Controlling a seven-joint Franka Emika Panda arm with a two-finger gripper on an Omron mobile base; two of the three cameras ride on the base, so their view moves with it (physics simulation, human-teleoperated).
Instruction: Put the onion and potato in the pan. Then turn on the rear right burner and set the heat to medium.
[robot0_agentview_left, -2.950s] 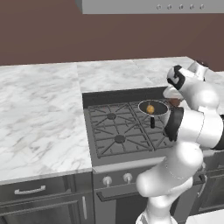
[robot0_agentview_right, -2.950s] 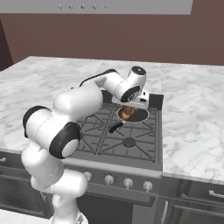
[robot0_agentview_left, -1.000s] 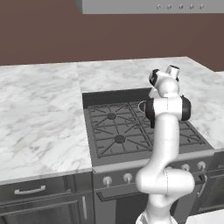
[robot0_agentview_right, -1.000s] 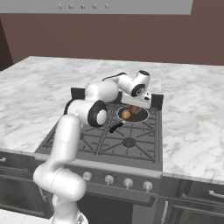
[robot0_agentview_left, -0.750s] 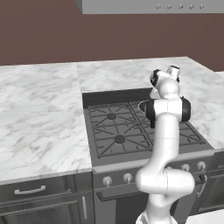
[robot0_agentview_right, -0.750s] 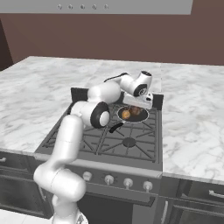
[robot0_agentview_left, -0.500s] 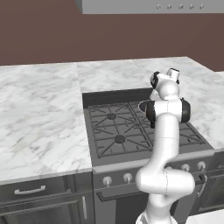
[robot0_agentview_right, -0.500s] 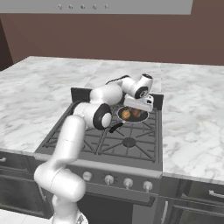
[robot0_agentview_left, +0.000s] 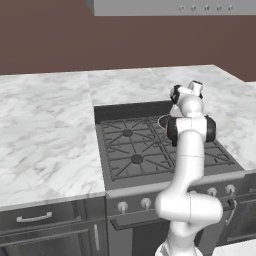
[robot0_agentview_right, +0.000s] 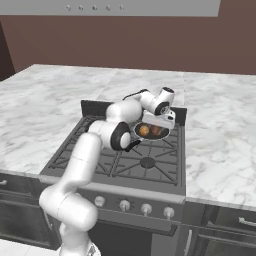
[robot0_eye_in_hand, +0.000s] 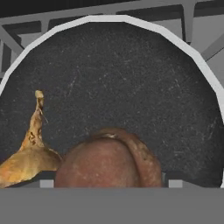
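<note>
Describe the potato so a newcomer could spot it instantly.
Find the stove between the marble counters; on its rear right burner sits a small dark pan. Two lumps lie side by side in it. The potato is the round reddish-brown one, without the golden onion's pointed stem.

The onion (robot0_agentview_right: 144, 130) and potato (robot0_agentview_right: 155, 131) lie in the pan (robot0_agentview_right: 150, 135) (side by side).

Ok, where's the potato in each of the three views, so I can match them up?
Left base view: I cannot make it out; the arm stands in front of the pan, whose rim shows at the arm's left.
Right base view: potato in the pan, right of the onion.
Hand view: potato bottom centre, onion at its left.
Shared landmark: the pan's pale rim.
</note>
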